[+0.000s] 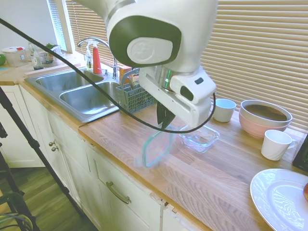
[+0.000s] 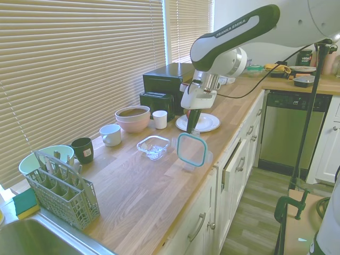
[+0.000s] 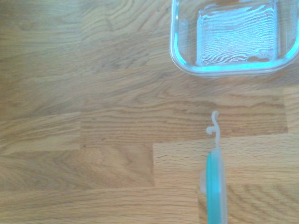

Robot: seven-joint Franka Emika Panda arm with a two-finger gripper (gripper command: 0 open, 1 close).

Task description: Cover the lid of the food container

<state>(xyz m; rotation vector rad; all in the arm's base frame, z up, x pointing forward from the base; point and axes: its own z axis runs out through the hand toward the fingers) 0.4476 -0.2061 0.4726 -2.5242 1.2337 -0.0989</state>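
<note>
We see the gripper (image 2: 191, 129) closed on the top edge of the lid (image 2: 192, 149), which hangs on edge, vertical, lifted above the wooden counter (image 2: 138, 196) near its front edge. The wrist view shows the lid (image 3: 216, 186) edge-on, a teal strip with a clear curled snap flap at its end, so it dangles straight down from the pinch.

The food container (image 2: 154, 146) sits open and empty on the counter, just beside the hanging lid, towards the window side. In the first exterior view the container (image 1: 199, 138) is partly behind the gripper (image 1: 163, 126), and the lid (image 1: 155, 149) looks blurred below it.

Handling, as we judge it:
- Lid looks thin, light, fairly stiff plastic; the flaps are floppy and may catch on the container rim.
- Held by one edge only, it can swing or pivot in the pinch. A grip on the rim beats one on a flap, but we cannot tell which is pinched.
- Clear plastic is likely slick.
- Container looks like glass: heavier, rigid, breakable, may skid on the wood if pushed sideways.
- Lid needs tipping flat and squaring to the rim before lowering.

Nearby: a pink bowl (image 2: 133, 118), a white cup (image 2: 110, 135), a dark mug (image 2: 82, 150), well apart from the container.
</note>
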